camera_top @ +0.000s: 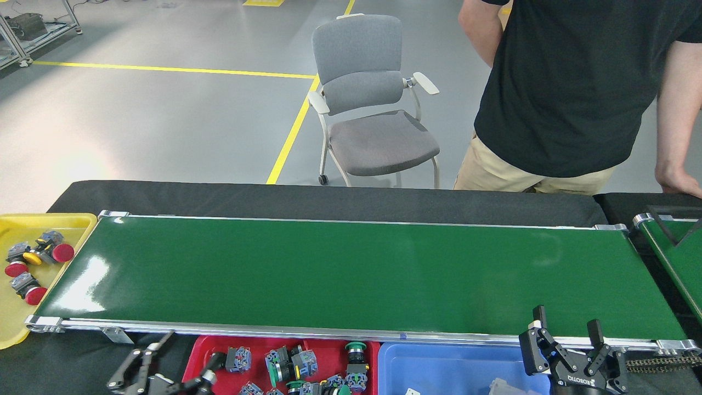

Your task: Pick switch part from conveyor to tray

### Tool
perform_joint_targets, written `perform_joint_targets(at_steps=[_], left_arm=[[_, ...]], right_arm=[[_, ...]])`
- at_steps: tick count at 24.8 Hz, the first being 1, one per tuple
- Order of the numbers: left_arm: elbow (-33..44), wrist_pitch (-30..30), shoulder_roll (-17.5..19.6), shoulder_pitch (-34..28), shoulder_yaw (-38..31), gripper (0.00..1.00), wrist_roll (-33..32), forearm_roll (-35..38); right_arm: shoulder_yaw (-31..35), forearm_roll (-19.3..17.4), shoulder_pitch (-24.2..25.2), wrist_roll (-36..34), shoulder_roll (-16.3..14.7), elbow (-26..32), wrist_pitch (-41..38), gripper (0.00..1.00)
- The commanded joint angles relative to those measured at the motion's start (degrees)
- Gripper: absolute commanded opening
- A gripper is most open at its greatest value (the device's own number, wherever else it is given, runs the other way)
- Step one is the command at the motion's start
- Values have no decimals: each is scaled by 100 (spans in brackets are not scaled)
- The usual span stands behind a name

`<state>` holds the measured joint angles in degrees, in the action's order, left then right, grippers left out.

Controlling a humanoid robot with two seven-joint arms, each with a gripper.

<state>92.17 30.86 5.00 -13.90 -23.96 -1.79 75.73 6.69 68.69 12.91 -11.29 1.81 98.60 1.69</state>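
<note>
Left gripper (164,362): black metal linkage frame with slim silver-edged bars and small round pivot joints, seen low at the bottom edge.
Left fingers (143,351): thin, dark, with pale metallic edges.
Right gripper (567,334): matt black, two-fingered, blocky body.
Right fingers (540,317): short black upright pads on hinged black links with silver pins.
Marking: white lettering on the right gripper's body, upside down in the head view.
</note>
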Motion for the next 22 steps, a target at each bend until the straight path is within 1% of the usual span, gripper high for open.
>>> perform_joint_targets(at_steps=[1, 3, 5, 17, 22], left_arm=[[-314, -371, 203, 142, -320, 100, 82, 3], [-499, -388, 414, 221, -399, 100, 82, -6], [-507, -388, 519, 238, -408, 100, 82, -15], [-499, -362, 722, 291, -425, 100, 82, -15], [-490, -362, 722, 282, -434, 100, 82, -15]], right_arm=[[16, -14, -43, -5, -14, 80, -10, 99], [16, -5, -43, -5, -5, 80, -10, 99], [16, -14, -61, -5, -5, 80, -10, 99], [-1, -14, -8, -5, -40, 89, -28, 99], [-1, -14, -8, -5, -49, 80, -19, 99]])
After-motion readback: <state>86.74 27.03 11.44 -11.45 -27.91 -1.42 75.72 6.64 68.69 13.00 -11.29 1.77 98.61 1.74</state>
